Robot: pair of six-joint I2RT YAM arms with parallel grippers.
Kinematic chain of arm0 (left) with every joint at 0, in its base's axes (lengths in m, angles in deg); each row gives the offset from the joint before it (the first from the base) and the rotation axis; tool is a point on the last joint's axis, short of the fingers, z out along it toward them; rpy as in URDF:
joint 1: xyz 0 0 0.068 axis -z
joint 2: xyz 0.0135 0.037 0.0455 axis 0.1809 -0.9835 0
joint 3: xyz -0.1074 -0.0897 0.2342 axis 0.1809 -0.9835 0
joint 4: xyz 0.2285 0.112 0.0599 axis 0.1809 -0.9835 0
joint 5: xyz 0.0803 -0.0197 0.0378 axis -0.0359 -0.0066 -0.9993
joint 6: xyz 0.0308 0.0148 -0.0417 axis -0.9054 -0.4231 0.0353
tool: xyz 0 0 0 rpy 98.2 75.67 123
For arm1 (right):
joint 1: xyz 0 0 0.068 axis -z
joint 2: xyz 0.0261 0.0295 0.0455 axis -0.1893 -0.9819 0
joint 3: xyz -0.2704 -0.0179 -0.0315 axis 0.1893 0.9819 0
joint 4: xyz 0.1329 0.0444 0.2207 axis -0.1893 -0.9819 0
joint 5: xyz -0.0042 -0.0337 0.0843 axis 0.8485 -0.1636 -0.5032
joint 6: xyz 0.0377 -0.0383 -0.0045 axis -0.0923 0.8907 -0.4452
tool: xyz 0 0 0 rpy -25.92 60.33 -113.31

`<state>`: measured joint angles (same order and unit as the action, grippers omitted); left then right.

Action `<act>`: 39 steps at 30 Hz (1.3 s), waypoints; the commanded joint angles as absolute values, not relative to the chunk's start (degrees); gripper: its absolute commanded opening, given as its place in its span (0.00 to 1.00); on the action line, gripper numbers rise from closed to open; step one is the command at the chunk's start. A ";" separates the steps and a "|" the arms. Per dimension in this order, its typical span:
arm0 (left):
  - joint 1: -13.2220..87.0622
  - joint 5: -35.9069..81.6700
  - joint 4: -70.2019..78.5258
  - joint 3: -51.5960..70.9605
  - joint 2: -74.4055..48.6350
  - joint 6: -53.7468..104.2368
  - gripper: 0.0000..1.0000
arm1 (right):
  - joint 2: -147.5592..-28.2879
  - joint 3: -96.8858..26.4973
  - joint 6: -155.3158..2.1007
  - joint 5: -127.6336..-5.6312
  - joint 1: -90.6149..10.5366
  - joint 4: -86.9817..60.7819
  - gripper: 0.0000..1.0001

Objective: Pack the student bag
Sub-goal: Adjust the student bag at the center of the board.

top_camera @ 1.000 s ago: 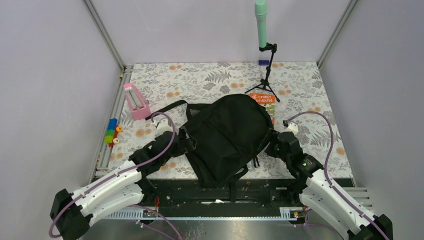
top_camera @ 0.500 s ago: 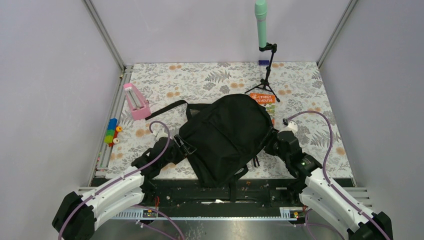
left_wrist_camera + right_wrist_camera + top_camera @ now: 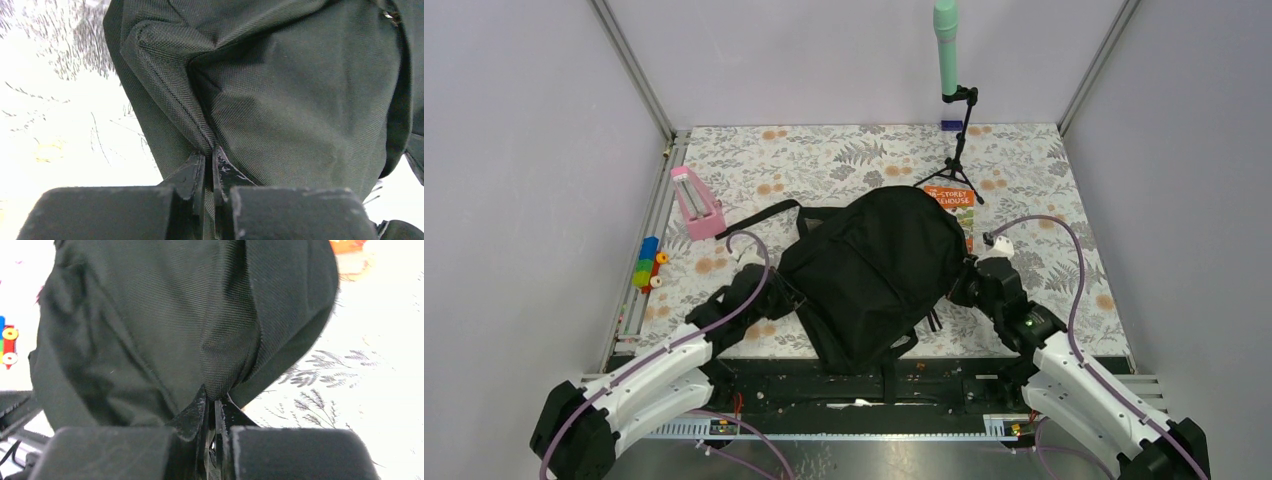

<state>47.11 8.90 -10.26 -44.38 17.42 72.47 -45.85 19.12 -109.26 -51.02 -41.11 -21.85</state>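
The black bag (image 3: 874,270) lies flat in the middle of the bench (image 3: 844,150). Its rounded top points away from the arms and its lower edge is near their bases.

The left tool (image 3: 209,165) is pinched closed on a fold of cloth at the bag's left edge, right beside a stitched seam. The right tool (image 3: 211,407) is clamped the same way on a ridge of cloth at the bag's right edge.

Gripping both sides at once makes sense for something this soft. A one-sided pull would only twist or drag it, while two matched pinches should let the arms lift, shift or spread it evenly. No open zip shows in any view, so packing itself seems not yet begun. My guess is that the bag is being repositioned to get at its opening.

An orange book (image 3: 951,197) pokes out from under the bag's far right corner. Moving the bag would likely uncover it.

A strap (image 3: 759,214) trails from the bag's far left. Coloured blocks (image 3: 649,265) and a pink object (image 3: 694,203) sit well to the bag's left, probably waiting to go in. A green tube on a stand (image 3: 958,150) rises beyond the bag's far side.

The thin pinches could slip if the cloth is pulled hard.
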 commanded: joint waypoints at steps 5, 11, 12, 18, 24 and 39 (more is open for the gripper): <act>39.39 0.91 -18.77 -20.79 14.35 53.64 0.00 | -44.27 6.65 -97.65 -64.54 -41.14 -18.82 0.00; 29.56 6.17 -18.97 -11.93 9.78 48.09 0.00 | -48.58 2.46 -95.53 -61.49 -52.29 -19.03 0.00; 28.12 6.50 -18.84 -11.15 8.56 47.36 0.00 | -49.82 2.19 -95.58 -59.61 -55.29 -18.39 0.00; 19.96 4.43 -16.68 -10.31 3.45 44.08 0.00 | -59.65 3.59 -101.49 -51.52 -67.72 -8.03 0.00; 18.68 5.76 -16.79 -9.88 -0.62 43.61 0.27 | -64.03 4.93 -106.10 -50.07 -69.36 -6.18 0.25; 30.27 15.57 -23.87 -16.26 9.75 42.27 0.86 | -57.05 13.66 -100.37 -60.48 -73.60 -9.84 0.63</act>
<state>25.01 10.13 -23.96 -13.08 7.89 43.86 -55.57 11.97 -101.37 -57.23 -70.33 -10.83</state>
